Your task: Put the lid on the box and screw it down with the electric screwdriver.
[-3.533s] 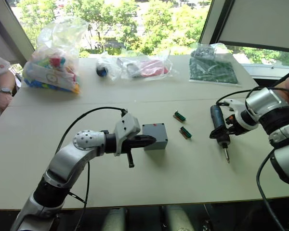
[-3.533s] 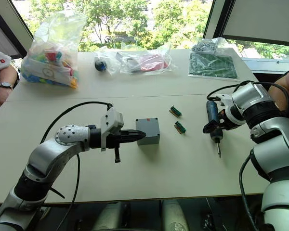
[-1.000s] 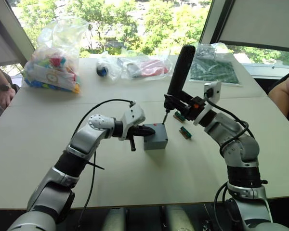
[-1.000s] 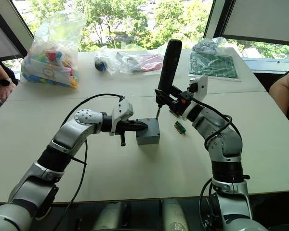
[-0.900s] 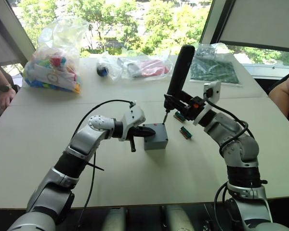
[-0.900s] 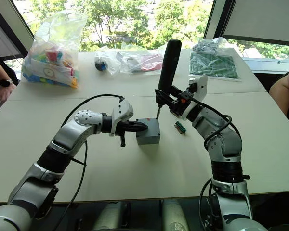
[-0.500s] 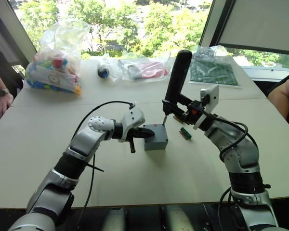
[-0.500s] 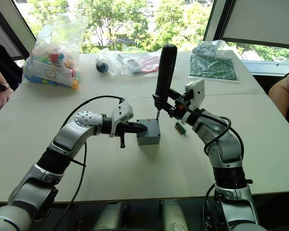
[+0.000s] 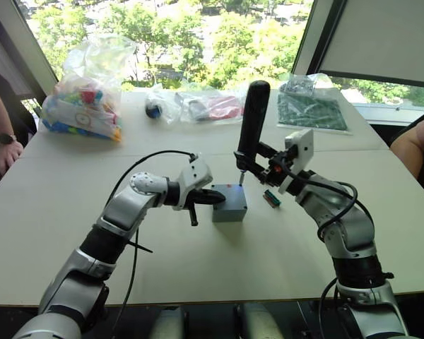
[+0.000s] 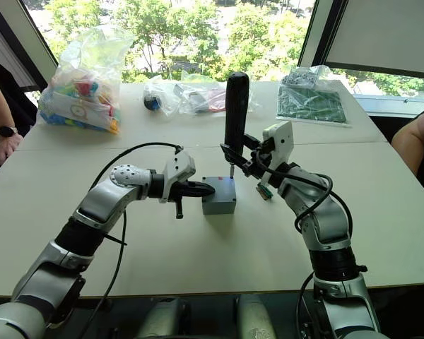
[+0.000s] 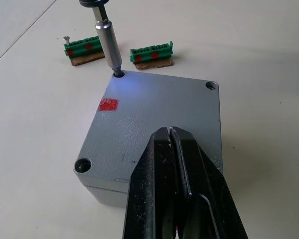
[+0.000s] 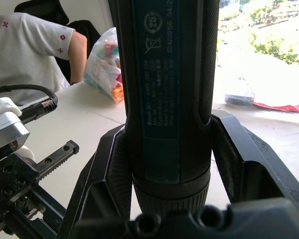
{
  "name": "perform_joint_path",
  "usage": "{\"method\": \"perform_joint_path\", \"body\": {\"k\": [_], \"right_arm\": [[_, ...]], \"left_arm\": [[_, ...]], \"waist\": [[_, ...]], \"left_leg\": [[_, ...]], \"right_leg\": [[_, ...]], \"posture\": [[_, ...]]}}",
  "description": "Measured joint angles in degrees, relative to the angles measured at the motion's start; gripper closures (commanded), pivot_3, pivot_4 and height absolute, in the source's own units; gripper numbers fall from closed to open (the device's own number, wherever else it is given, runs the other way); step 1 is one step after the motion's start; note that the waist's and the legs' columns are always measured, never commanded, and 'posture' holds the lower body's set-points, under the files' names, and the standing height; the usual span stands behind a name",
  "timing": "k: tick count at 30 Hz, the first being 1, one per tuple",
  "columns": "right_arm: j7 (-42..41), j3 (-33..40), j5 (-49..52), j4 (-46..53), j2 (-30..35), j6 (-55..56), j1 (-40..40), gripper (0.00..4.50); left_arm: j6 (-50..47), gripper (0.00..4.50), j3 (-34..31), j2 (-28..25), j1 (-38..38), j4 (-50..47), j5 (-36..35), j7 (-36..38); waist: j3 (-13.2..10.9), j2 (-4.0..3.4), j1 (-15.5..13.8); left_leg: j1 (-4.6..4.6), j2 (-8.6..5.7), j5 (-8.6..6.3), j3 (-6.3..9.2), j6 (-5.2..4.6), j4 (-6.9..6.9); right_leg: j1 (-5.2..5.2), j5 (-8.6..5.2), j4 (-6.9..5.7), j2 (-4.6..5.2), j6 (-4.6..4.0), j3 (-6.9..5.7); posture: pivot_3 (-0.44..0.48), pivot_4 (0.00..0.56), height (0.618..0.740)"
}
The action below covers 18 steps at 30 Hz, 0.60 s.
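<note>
Standing almost upright near the middle of the table [image 9: 49, 212], the electric screwdriver [image 9: 252, 123] has its long axis close to vertical, the thick dark handle on top and the thin metal bit [image 11: 108, 46] pointing down. The bit tip sits in the far corner screw hole of the lid [image 11: 154, 122], on the side nearest the right arm. The right gripper [image 10: 242, 161] is clenched around the lower part of the tool body; in the right wrist view its black fingers [image 12: 102, 172] press the barrel from both sides.

The lid lies flat on the box [image 9: 229, 205], with a small red mark [image 11: 108, 104] on its top face. The left gripper [image 9: 215, 198] has its two fingers pressed together with nothing between them, and the tips rest on the near part of the lid from the left side.

Compared with 3.5 seconds ago, the screwdriver has gone from lying on the table off to the right, well away from the box, to standing over it. In the last second it has also become more upright, because before it leaned a little with the top toward the right.

Two small green connectors [image 11: 150, 54] lie just beyond the box. The upper part of the tool is cut off in the left wrist view, and the left fingers cover the near edge of the lid there. I cannot make out any screw inside the hole. A person's arm [image 9: 1, 134] shows at the left edge of the table.
</note>
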State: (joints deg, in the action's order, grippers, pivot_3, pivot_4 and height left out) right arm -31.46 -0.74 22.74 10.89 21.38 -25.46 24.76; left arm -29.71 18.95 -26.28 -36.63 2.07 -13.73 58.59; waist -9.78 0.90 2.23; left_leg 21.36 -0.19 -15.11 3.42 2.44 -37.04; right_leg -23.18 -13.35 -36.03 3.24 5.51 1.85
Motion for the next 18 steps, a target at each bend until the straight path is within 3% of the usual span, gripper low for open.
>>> {"method": "perform_joint_path", "body": {"k": [18], "right_arm": [[1.39, 2.35, 2.38, -0.44, -0.68, -2.1, 1.31, 2.62]], "left_arm": [[1.23, 4.5, 0.06, 0.62, 0.16, 0.71, 0.75, 0.38]], "waist": [[0.01, 0.0, -0.23]], "left_leg": [[0.06, 0.0, 0.0, 0.02, 0.0, 0.01]], "right_leg": [[-0.03, -0.04, 0.06, 0.03, -0.03, -0.03]], "posture": [[0.0, 0.15, 0.74]]}}
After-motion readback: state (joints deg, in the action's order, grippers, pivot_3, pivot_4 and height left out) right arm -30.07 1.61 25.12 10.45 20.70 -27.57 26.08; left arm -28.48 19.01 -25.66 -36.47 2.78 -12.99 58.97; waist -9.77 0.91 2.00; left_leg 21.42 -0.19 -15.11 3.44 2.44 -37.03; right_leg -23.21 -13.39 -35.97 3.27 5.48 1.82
